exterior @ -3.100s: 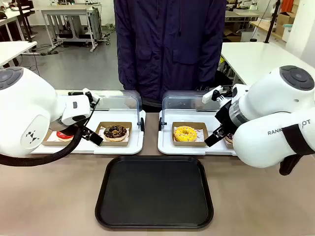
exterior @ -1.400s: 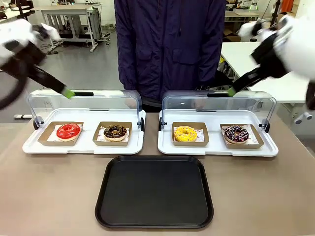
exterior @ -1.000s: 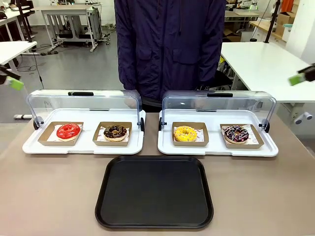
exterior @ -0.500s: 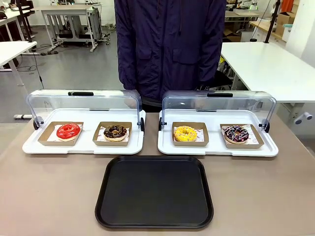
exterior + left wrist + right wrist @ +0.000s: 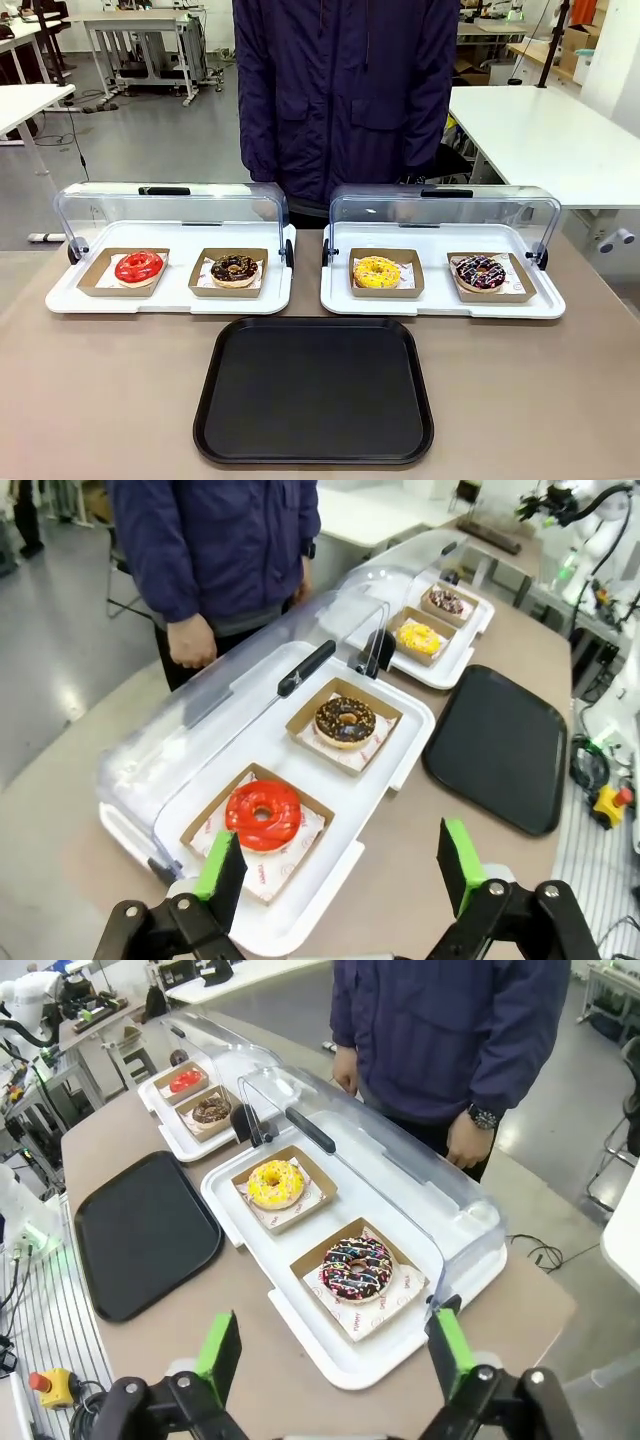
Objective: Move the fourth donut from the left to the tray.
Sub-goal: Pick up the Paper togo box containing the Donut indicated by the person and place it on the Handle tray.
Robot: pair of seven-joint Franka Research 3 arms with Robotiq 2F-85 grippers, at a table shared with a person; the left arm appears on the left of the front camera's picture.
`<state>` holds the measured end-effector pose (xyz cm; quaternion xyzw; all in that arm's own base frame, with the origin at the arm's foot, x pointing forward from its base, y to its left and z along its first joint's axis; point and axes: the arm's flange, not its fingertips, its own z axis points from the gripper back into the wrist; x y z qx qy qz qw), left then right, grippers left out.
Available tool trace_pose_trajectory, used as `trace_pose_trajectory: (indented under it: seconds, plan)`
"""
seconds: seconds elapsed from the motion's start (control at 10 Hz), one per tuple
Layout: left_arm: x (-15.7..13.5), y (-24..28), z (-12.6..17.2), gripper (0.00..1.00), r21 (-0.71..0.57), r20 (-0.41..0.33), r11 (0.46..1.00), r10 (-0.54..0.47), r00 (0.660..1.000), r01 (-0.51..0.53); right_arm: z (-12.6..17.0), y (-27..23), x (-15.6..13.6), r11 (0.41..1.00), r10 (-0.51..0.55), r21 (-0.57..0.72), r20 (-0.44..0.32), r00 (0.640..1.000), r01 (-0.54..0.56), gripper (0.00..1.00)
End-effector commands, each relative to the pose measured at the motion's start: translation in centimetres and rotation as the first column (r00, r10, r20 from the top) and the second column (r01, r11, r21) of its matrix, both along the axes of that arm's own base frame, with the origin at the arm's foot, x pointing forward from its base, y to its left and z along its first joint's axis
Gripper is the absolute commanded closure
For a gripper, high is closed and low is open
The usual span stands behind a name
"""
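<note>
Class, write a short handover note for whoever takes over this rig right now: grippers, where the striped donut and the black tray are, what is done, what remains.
Left gripper: open, empty, drawn back from the display trays.
Right gripper: open, empty, drawn back from the display trays.
The fourth donut sits in its cardboard holder in the right display tray, lid up.
The black tray is bare, nearest the robot.
Done: nothing moved yet.
Left: grasp the donut, lift, set it on the tray.
</note>
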<state>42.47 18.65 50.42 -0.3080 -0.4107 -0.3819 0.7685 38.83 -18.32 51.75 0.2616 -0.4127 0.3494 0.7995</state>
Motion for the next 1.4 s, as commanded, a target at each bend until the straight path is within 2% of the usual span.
trace_pose_trajectory:
  seconds: [0.0,1.3]
  plan:
    - [-0.14,-0.07,-0.08,0.00,-0.010,0.008,1.000,-0.007,1.000,0.007,-0.15,-0.12,-0.01,1.000,-0.004,-0.001,0.002,1.000,0.004,0.00]
    - [-0.14,-0.07,-0.08,0.00,-0.010,0.008,1.000,-0.007,1.000,0.007,-0.15,-0.12,-0.01,1.000,-0.004,-0.001,0.002,1.000,0.004,0.00]
